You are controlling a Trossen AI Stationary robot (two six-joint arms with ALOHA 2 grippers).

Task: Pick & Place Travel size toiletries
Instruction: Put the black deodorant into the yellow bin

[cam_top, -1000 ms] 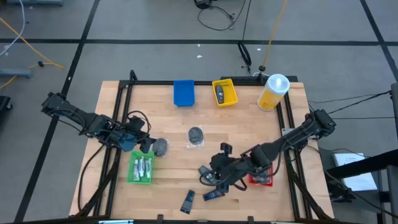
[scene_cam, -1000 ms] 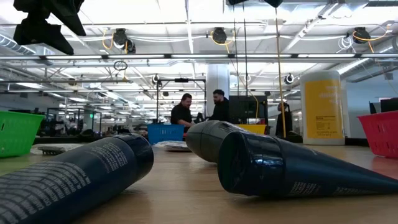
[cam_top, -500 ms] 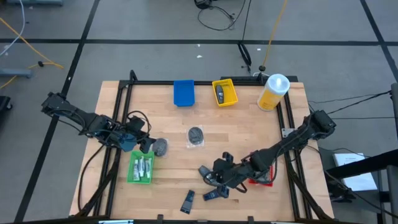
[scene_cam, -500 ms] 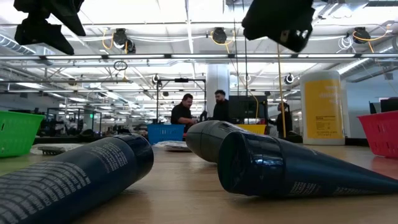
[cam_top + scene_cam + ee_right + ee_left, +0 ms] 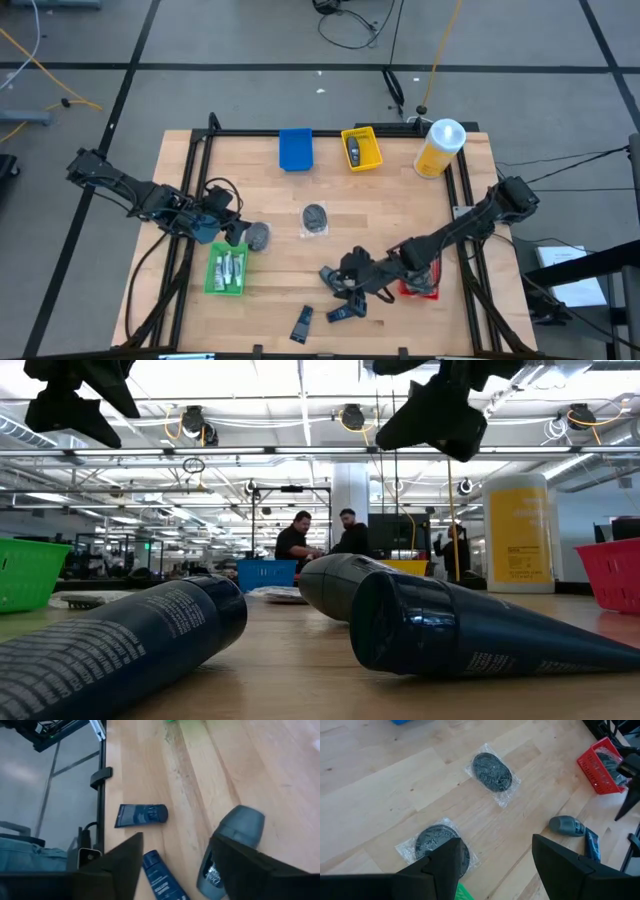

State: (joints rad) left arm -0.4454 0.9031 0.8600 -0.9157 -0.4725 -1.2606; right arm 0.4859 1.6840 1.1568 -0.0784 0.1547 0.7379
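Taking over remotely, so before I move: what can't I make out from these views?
- Red tray contents: high view, right arm covers it; left wrist view, too small.
- Yellow tray item: high view, too small to identify.
- Grey-capped tube: right wrist view, partly behind a finger.

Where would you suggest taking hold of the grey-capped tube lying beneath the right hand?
Probably across its flat dark body just behind the grey cap, coming straight down: the grey-capped tube lies flat on the table, close beside a blue tube, with the open right hand already above it.

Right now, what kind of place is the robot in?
Probably a big robot lab or workshop. There's a wooden table with coloured sorting trays like the green tray, people at workstations behind, and cables across the grey floor.
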